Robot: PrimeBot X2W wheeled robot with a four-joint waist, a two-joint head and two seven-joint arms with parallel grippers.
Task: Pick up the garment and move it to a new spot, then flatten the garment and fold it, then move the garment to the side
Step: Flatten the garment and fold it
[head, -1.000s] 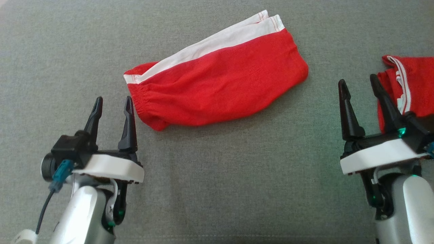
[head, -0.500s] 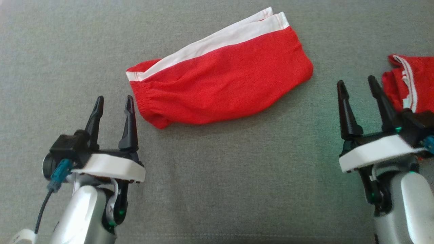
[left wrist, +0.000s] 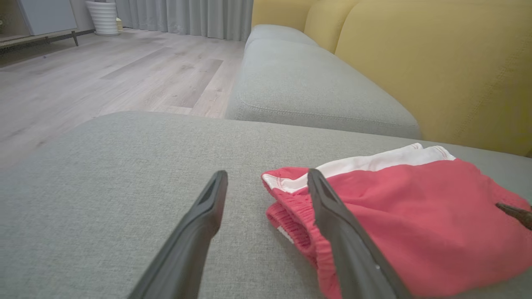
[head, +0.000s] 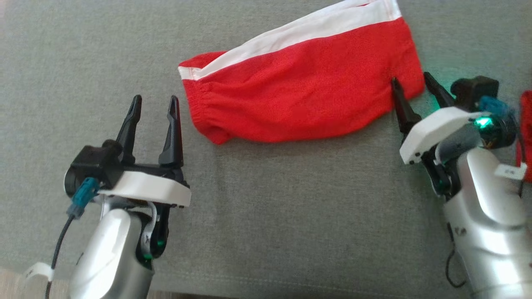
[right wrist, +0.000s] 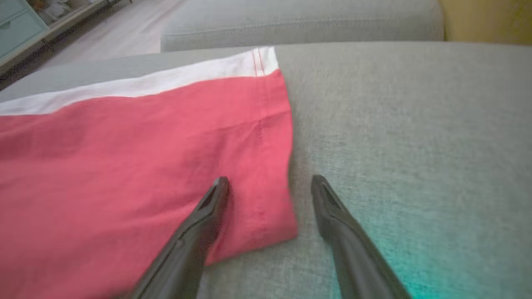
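Right gripper (head: 411, 79) has its jaws apart and straddles the garment (head: 303, 91) at the hem corner (right wrist: 278, 216), one jaw over red cloth and the other over bare cushion (head: 266, 207) just outside the edge; left gripper (head: 155, 99) is likewise spread and holds nothing, sitting just beside the gathered waistband (head: 199, 108) at the opposite end. As the garment already looks folded in half, the step in hand is probably a grasp at both ends, for a further fold or for carrying it aside. To do that well, the right jaws should sink until the lower one slides under every layer at the corner before closing, or the top layer alone will lift and the fold will open; the left gripper needs to shift inward onto the waistband, where the thick elastic gives a firm bite, and both ends should rise together so that the middle does not sag. The garment is a pair of red shorts with a white band (head: 299, 37) along the edge farthest from both grippers, lying fairly flat with soft puckers near the waistband. Beyond the right gripper's outer side lies another red cloth (head: 527, 124), and past the cushion the left wrist view shows a yellow backrest (left wrist: 436, 62) and a wooden floor (left wrist: 104, 74)
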